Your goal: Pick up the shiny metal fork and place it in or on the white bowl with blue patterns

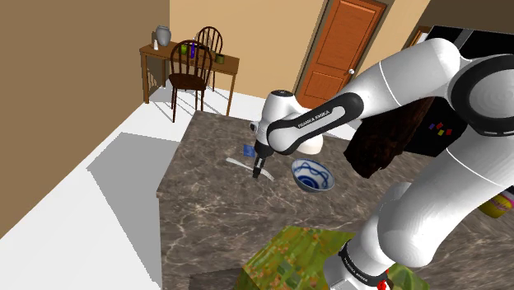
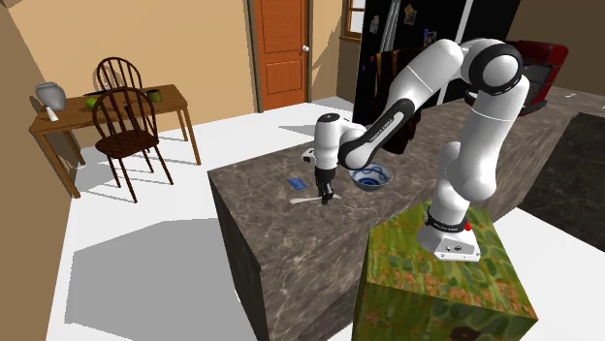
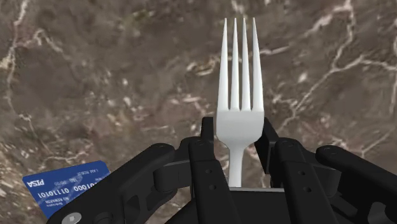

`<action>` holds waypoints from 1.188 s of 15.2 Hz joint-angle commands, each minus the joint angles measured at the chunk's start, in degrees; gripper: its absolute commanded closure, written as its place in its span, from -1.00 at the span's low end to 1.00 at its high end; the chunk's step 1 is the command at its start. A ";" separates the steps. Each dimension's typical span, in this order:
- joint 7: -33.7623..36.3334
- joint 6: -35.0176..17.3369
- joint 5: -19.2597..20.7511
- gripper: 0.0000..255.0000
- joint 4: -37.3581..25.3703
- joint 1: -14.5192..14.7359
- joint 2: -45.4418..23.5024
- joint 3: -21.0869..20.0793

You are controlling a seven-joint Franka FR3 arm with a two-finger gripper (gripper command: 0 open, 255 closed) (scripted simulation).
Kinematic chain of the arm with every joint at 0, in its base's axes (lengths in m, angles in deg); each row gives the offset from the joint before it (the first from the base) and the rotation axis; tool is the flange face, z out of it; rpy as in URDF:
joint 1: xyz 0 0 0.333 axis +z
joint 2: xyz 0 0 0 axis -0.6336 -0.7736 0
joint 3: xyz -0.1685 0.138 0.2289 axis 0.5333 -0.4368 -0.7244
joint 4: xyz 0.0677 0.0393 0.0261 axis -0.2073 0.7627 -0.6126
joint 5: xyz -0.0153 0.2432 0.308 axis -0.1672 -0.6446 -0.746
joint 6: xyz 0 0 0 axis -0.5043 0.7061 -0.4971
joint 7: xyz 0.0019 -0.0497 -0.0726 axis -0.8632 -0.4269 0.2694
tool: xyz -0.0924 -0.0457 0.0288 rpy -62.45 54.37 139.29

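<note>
The gripper [image 3: 240,143] is partly open around the fork [image 3: 238,76]. In the wrist view its two black fingers [image 3: 211,156] stand on either side of the narrow neck just below the tines, with a clear gap on each side. The fork is drawn plain white, and its four tines point away from the hand over the dark, veined, marble-like tabletop [image 3: 95,76].

In the shoulder view the gripper [image 1: 262,171] points down at the tabletop [image 1: 214,214], and the fork [image 1: 239,163] sticks out from it toward that view's left. It lies low over the surface; whether it touches the surface I cannot tell. The white bowl with blue patterns [image 1: 312,175] stands upright near the gripper, on that view's right, apart from the fork.

A blue card [image 1: 249,152] lies flat just beyond the fork. In the wrist view the card [image 3: 67,188] shows beside the gripper's knuckles, with white digits on it.
</note>
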 commanded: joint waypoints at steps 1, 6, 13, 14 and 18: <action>0.00 0.00 0.01 1.00 0.01 -0.01 -0.01 0.01; 0.00 0.00 0.01 1.00 0.01 -0.01 0.00 0.01; -0.15 6.14 -0.03 1.00 -1.71 0.02 4.42 -0.09; -0.17 7.01 -0.04 1.00 -2.01 0.03 5.00 -0.11; -0.27 10.48 -0.08 1.00 -3.34 0.05 7.14 -0.18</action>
